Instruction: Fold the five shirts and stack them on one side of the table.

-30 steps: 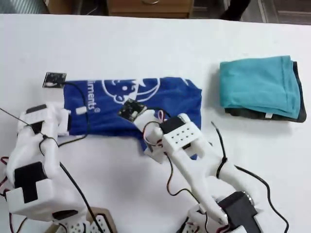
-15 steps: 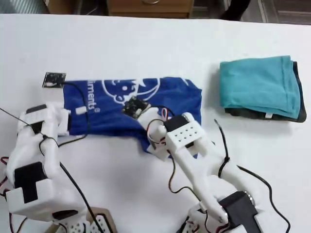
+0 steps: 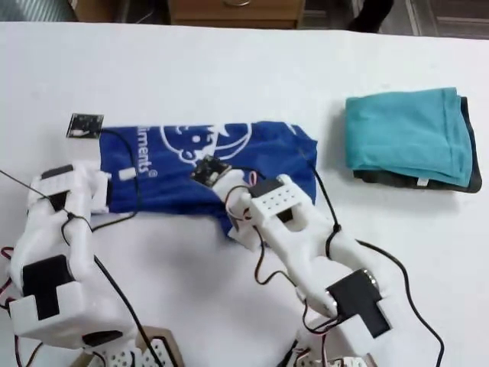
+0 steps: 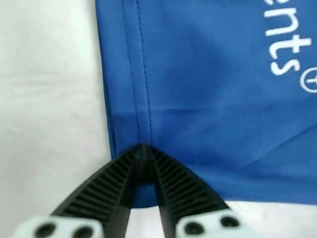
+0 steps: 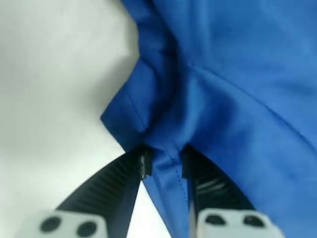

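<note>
Up close, the left claw (image 4: 142,151) clenches the blue shirt (image 3: 267,153) at its hem and the right claw is partly open around the cloth, while from above the right arm (image 3: 306,237) has swung its elbow inward, the teal pile (image 3: 405,134) well apart.

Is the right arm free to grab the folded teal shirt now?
Probably not yet: the right gripper is partly open around the blue shirt's edge. Nothing lies between it and the teal shirt, so it need only back off the cloth first.

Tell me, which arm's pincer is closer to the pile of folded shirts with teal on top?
Right. The right pincer is open at the blue shirt's front edge, partway toward the pile; the left pincer clamps the shirt's far end, farthest from the pile.
</note>
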`<action>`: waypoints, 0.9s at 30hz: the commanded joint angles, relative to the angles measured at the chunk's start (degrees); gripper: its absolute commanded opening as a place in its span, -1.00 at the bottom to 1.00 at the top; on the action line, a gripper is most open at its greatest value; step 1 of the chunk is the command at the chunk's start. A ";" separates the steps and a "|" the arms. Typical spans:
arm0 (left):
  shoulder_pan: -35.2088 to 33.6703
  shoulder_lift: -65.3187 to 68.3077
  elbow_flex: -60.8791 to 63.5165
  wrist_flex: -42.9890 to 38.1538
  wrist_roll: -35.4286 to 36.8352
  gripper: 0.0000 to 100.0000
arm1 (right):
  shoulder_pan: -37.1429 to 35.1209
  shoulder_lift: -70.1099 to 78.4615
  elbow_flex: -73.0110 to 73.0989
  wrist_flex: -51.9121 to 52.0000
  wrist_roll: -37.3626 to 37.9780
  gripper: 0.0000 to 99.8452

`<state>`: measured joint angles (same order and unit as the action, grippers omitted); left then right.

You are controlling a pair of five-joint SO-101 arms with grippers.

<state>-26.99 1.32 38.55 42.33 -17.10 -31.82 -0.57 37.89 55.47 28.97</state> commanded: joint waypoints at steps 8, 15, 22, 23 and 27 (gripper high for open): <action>-0.79 0.00 -0.22 -0.88 0.35 -0.95 | 1.27 -7.43 -8.09 7.08 0.18 -0.96; -0.79 0.00 -0.22 -0.88 0.35 -0.95 | 1.10 -13.14 -8.09 9.54 -0.09 -0.96; -0.79 0.00 -0.22 -0.88 0.35 -0.95 | 0.13 -17.27 -7.65 13.23 0.26 -0.96; -0.79 0.00 -0.22 -0.88 0.35 -0.95 | -0.66 -17.27 -7.38 13.93 0.26 -0.96; -0.79 0.00 -0.22 -0.88 0.35 -0.95 | -4.26 -17.27 -4.66 13.85 0.35 -0.96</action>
<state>-26.99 1.32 38.55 42.33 -17.10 -33.93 -14.90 32.79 69.01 28.88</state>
